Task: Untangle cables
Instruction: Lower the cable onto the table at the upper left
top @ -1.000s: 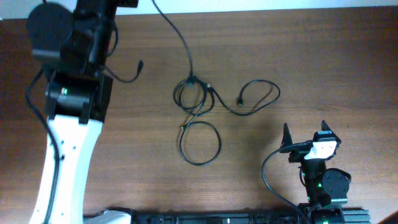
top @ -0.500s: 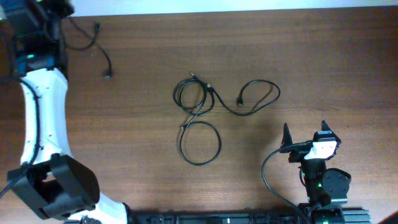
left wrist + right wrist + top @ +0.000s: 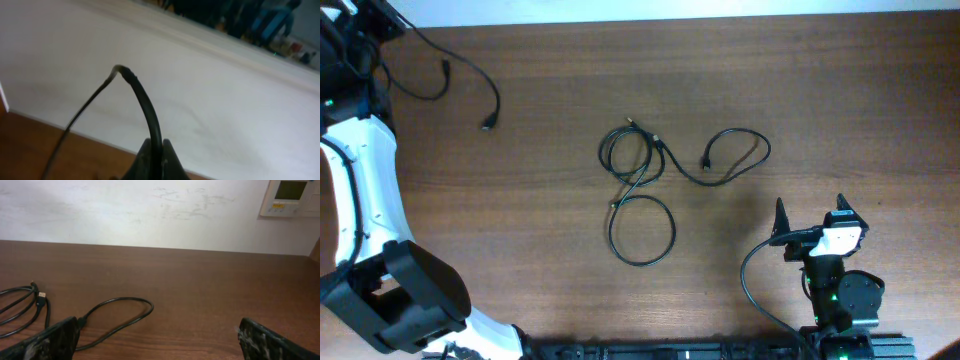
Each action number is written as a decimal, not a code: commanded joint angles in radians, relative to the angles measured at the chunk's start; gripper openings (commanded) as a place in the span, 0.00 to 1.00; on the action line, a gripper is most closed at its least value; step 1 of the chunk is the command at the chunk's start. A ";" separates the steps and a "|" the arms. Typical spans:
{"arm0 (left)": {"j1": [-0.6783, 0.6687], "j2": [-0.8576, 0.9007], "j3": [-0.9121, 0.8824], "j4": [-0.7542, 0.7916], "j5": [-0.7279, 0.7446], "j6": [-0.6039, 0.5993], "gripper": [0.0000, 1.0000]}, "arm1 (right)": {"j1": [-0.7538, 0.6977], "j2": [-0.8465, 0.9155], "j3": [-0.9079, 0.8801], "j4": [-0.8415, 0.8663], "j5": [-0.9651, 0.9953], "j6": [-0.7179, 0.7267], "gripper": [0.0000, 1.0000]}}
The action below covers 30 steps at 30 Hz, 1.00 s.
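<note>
Gripping one cable (image 3: 145, 105), left pincer (image 3: 156, 150) clamped shut at far-left bench (image 3: 520, 250) edge; plug end (image 3: 487, 124) lies well apart from rest. Risk: thin cord slipping from jaws, or tail dragging off bench. Centre: tangle (image 3: 638, 165), loops crossing; careless tug could tighten it. Near right: right pincer (image 3: 810, 218) spread wide, empty; reaching in could snag two cords at once.

Left end effector (image 3: 155, 152) pinching cable (image 3: 145, 102) far-left; right end effector (image 3: 810, 212) spread wide.
</note>
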 commanded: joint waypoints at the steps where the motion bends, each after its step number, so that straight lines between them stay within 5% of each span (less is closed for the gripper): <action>1: 0.016 0.051 0.011 -0.119 -0.159 0.019 0.05 | -0.004 -0.008 -0.007 -0.003 0.005 -0.003 0.98; 3: 0.022 0.093 0.011 -0.206 -0.267 0.019 0.15 | -0.004 -0.008 -0.007 -0.003 0.006 -0.003 0.98; 4: 0.024 0.103 0.011 -0.220 -0.272 0.019 0.43 | -0.004 -0.008 -0.007 -0.003 0.006 -0.003 0.98; 5: 0.026 0.108 0.011 -0.224 -0.272 0.019 0.92 | -0.004 -0.008 -0.007 -0.003 0.006 -0.003 0.99; 6: 0.026 0.108 0.011 -0.223 -0.271 0.019 0.99 | -0.004 -0.008 -0.007 -0.003 0.006 -0.003 0.98; 13: 0.026 0.036 0.012 -0.212 -0.271 0.019 0.99 | -0.003 -0.008 -0.007 -0.003 0.005 -0.003 0.98; 16: 0.026 0.034 0.011 -0.279 -0.272 0.043 0.73 | -0.003 -0.008 -0.007 -0.003 0.005 -0.003 0.98; 18: 0.030 0.053 0.008 -0.359 -0.287 0.163 0.79 | -0.003 -0.008 -0.007 -0.003 0.005 -0.003 0.98; 21: 0.076 0.108 0.008 -0.469 -0.410 0.172 0.99 | -0.003 -0.008 -0.007 -0.003 0.006 -0.003 0.98; 30: 0.231 0.211 0.008 -0.631 -0.343 0.079 0.99 | -0.004 -0.008 -0.007 -0.003 0.006 -0.003 0.98</action>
